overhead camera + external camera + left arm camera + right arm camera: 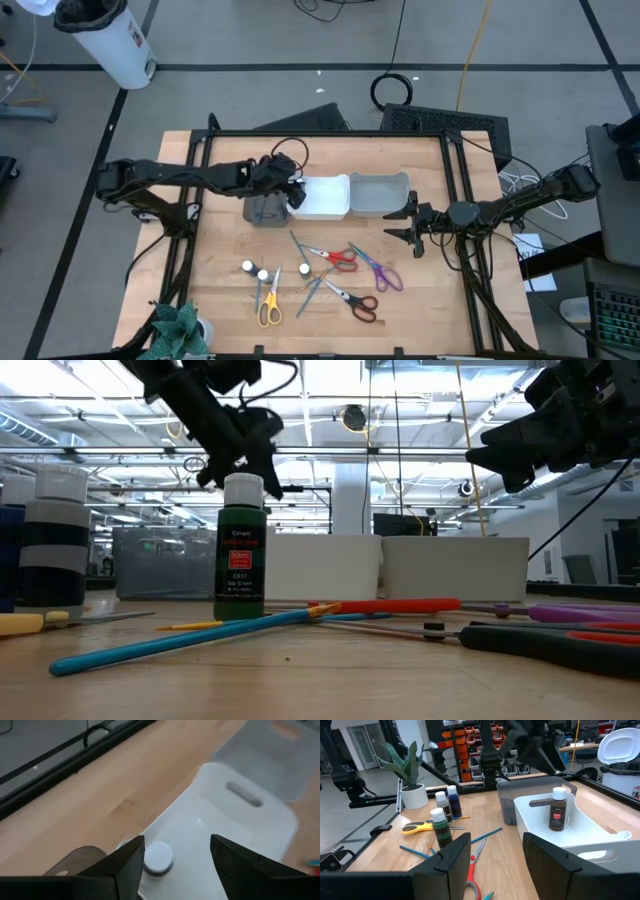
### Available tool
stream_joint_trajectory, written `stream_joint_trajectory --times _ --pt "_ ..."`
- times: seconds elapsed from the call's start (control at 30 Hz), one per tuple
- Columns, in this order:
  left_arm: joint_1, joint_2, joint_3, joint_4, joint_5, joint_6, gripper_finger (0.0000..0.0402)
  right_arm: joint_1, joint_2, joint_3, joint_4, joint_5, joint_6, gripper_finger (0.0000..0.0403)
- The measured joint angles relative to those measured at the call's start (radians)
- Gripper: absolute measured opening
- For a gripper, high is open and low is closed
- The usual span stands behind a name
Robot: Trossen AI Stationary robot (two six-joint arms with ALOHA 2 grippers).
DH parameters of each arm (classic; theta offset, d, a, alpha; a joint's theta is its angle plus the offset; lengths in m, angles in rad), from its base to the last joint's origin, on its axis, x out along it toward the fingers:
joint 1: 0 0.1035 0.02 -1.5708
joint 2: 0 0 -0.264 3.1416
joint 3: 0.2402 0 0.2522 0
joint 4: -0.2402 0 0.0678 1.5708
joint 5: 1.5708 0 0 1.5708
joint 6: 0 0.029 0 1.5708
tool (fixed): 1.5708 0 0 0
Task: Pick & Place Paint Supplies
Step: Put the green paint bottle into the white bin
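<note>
A dark bottle with a white cap (pixel 558 810) stands upright on the floor of the white bin (pixel 325 202). My left gripper (pixel 175 847) hangs open above it, over the bin's left end, its fingers apart from the cap (pixel 158 857). On the table in front of the bins stand three more white-capped bottles (pixel 262 272), one of them green (pixel 241 550). Teal brushes (pixel 298 246) and red (pixel 335 256), purple (pixel 382 272), yellow (pixel 268 306) and black (pixel 356 301) scissors lie flat there. My right gripper (pixel 410 232) waits open at the right, near the grey bin (pixel 378 195).
A dark grey bin (pixel 265 210) stands just left of the white one, below my left arm. A potted plant (pixel 178 328) sits at the near left corner. A black frame runs round the table edges. Bare wood shows along the far side and the near right.
</note>
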Motion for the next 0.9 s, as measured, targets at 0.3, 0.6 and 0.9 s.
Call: stream_joint_trajectory --times 0.3,0.6,0.9 --pt "-0.116 -0.053 0.000 0.125 0.002 0.071 0.0235 0.000 0.000 0.000 -0.008 0.001 0.000 0.0171" --pt "-0.219 -0.062 0.000 0.292 0.085 0.098 0.0235 0.000 0.000 0.000 -0.010 0.003 0.000 0.0171" --pt "-0.237 -0.061 0.000 0.335 0.097 0.097 0.0235 0.000 0.000 0.000 -0.014 0.002 0.000 0.0171"
